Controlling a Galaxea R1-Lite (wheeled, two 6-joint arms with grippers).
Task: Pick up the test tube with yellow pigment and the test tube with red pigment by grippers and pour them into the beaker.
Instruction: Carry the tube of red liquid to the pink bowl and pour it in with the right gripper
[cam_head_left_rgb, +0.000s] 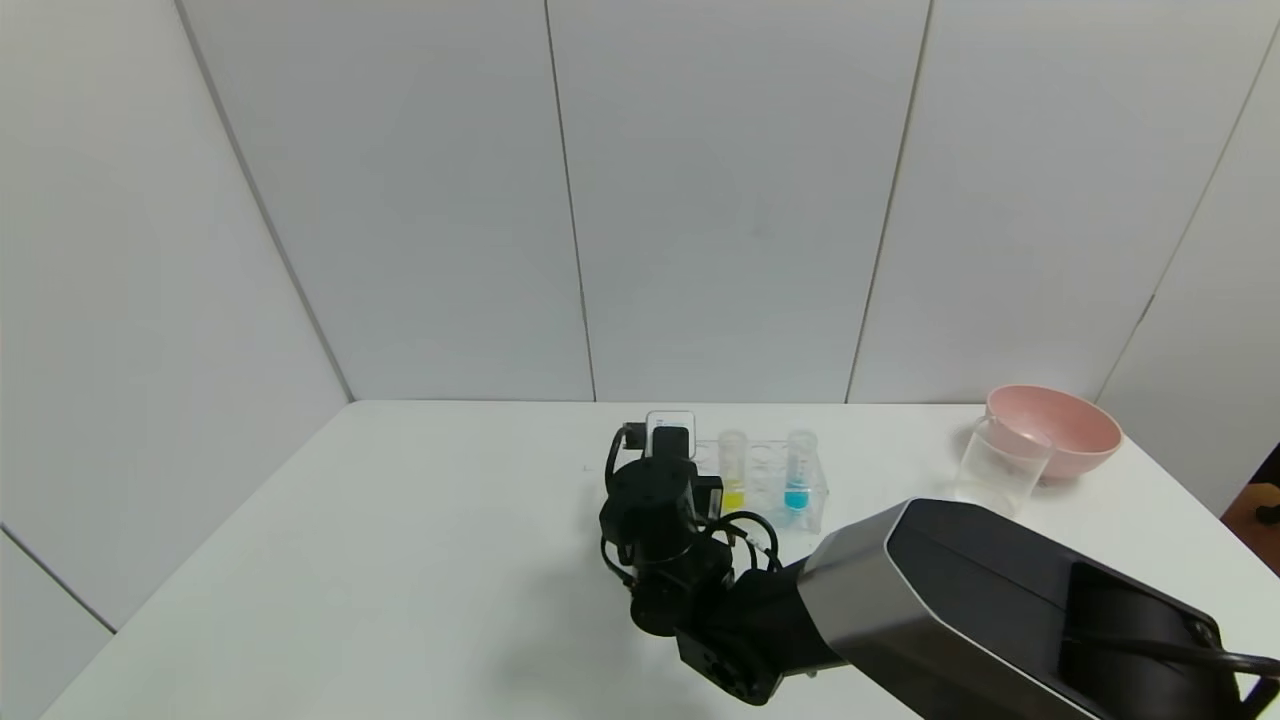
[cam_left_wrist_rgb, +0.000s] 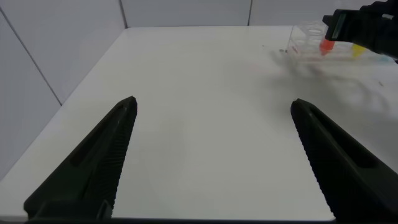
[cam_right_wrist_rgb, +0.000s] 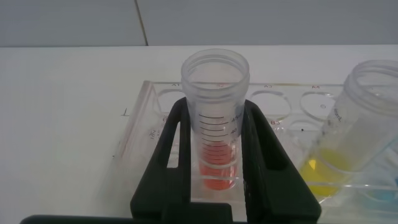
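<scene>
From the head camera, the right arm reaches across the white table (cam_head_left_rgb: 400, 520) to a clear rack (cam_head_left_rgb: 775, 485) near the middle of the far side, and the right gripper (cam_head_left_rgb: 668, 440) sits at the rack's left end, its body hiding the red tube there. Just to the right of it the yellow tube (cam_head_left_rgb: 733, 470) stands upright in the rack, and further right in the same rack stands a blue tube (cam_head_left_rgb: 797, 470). The beaker (cam_head_left_rgb: 1000, 467) stands well apart on the right side of the table, touching or just in front of a pink bowl (cam_head_left_rgb: 1055, 430) near the far right corner. The left arm does not appear in this view. In the left wrist camera, the left gripper (cam_left_wrist_rgb: 211, 162) hangs over bare table with its two black fingers (cam_left_wrist_rgb: 93, 168) spread wide and nothing between them; far off, the rack (cam_left_wrist_rgb: 308, 43) shows with the red tube (cam_left_wrist_rgb: 325, 45) and the yellow tube (cam_left_wrist_rgb: 357, 51) in it, and the right gripper (cam_left_wrist_rgb: 364, 28) is right at them. In the right wrist camera, the right gripper (cam_right_wrist_rgb: 217, 158) has its two black fingers (cam_right_wrist_rgb: 177, 155) pressed against either side of the red tube (cam_right_wrist_rgb: 216, 112), which stands upright in the second hole from the rack's left end with red-orange liquid at its bottom. The yellow tube (cam_right_wrist_rgb: 354, 137) stands in the neighbouring part of the rack, just beside the gripper, and a trace of blue shows at the edge beyond it.
</scene>
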